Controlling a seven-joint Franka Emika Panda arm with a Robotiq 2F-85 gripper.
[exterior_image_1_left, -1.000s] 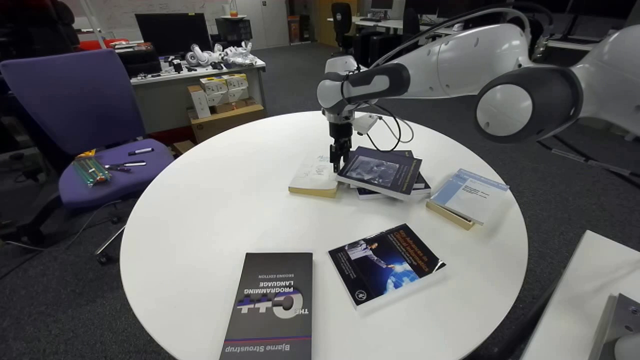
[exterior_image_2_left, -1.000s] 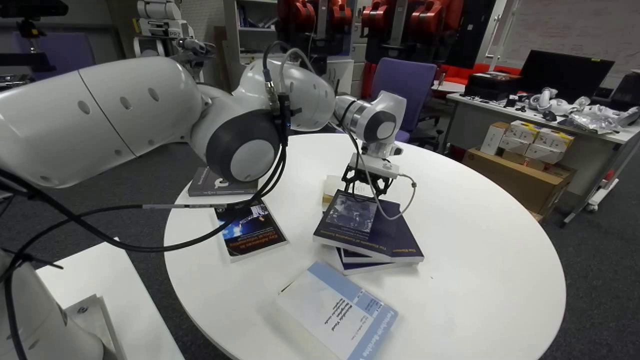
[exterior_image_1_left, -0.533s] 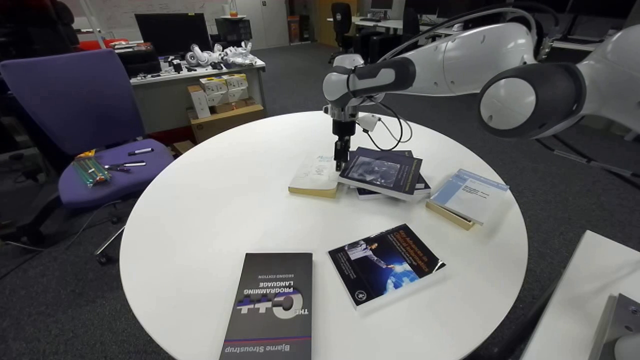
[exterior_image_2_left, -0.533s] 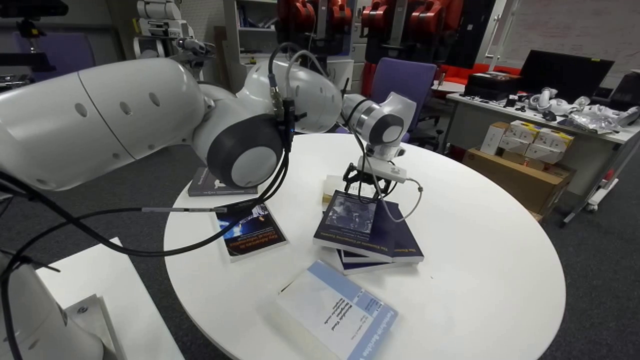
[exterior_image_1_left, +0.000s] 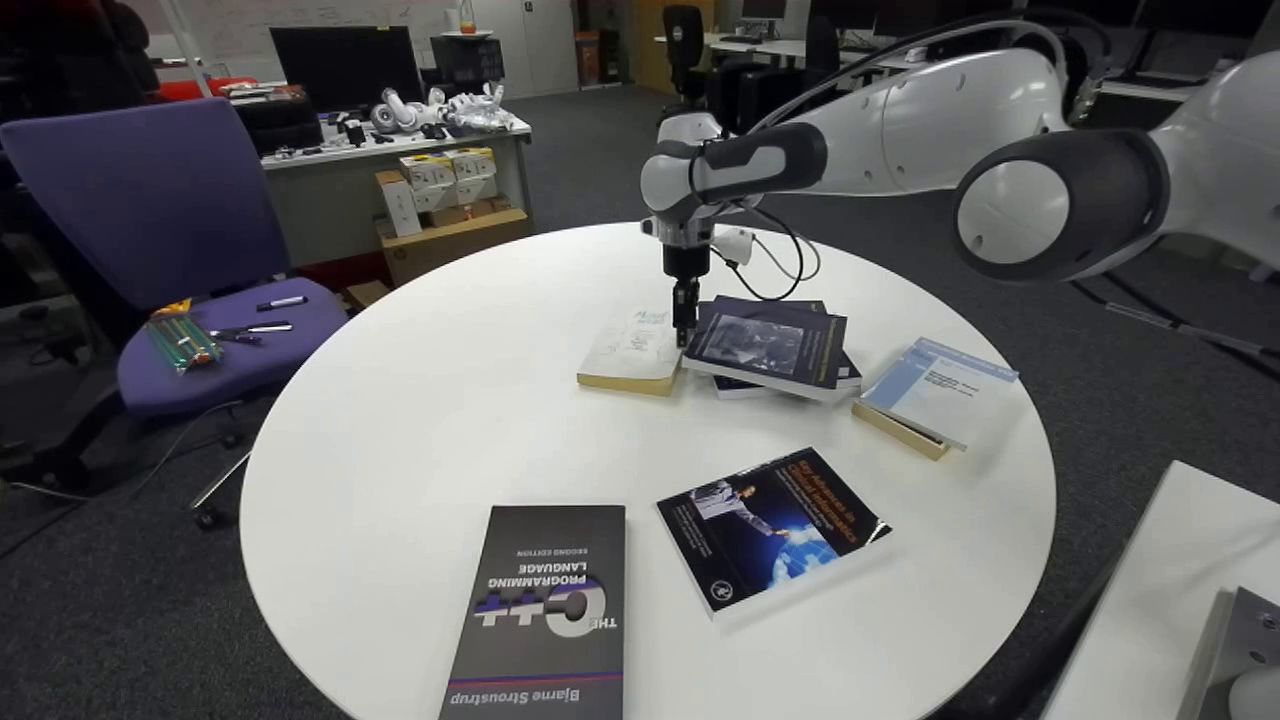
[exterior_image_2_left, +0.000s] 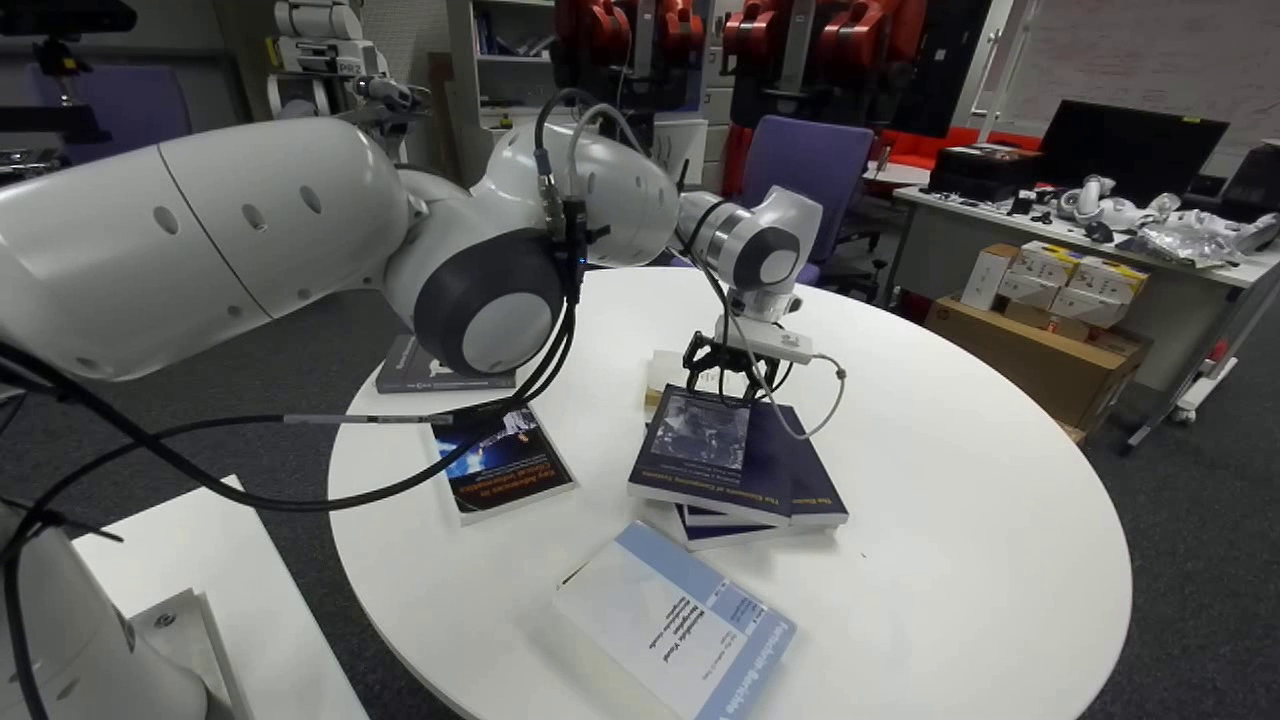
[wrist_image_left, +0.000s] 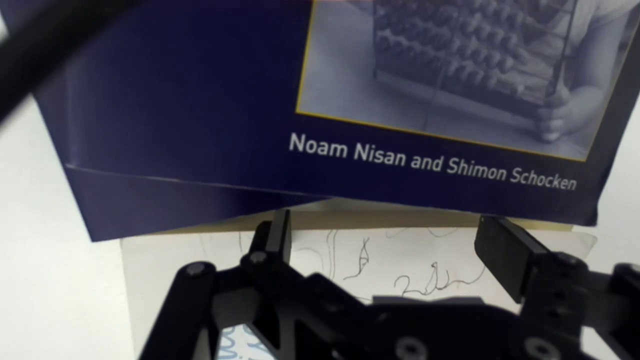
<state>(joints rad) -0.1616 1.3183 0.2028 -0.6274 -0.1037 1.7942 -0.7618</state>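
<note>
My gripper (wrist_image_left: 385, 237) points down over a round white table (exterior_image_1_left: 420, 440), by one side of a pile of books (exterior_image_2_left: 740, 475). Its two black fingers (wrist_image_left: 507, 260) are spread wide apart, and I have hold of nothing. The tips are right by the edge of the dark blue book (wrist_image_left: 190, 115) on top of the pile (I can read "Noam Nisan and Shimon Schocken" on its front), but I cannot tell if they touch it. That book lies a bit crooked on more dark blue books (exterior_image_2_left: 812, 488). Below my fingers I see a pale book (wrist_image_left: 425, 262) with squiggly pen lines on its cover. It lies flat on the table, just beside the pile, and it shows in both exterior views. Near another side of the pile is a white and light blue book (exterior_image_2_left: 680, 620). A black book (exterior_image_1_left: 770, 530) with a person and a shiny blue ball on the front lies apart from the pile. The grey C++ book (exterior_image_1_left: 540, 620) is farther off, and in an exterior view its words look upside down. A purple chair (exterior_image_1_left: 150, 190) stands by the table, a marker (exterior_image_1_left: 281, 303) on its seat.
</note>
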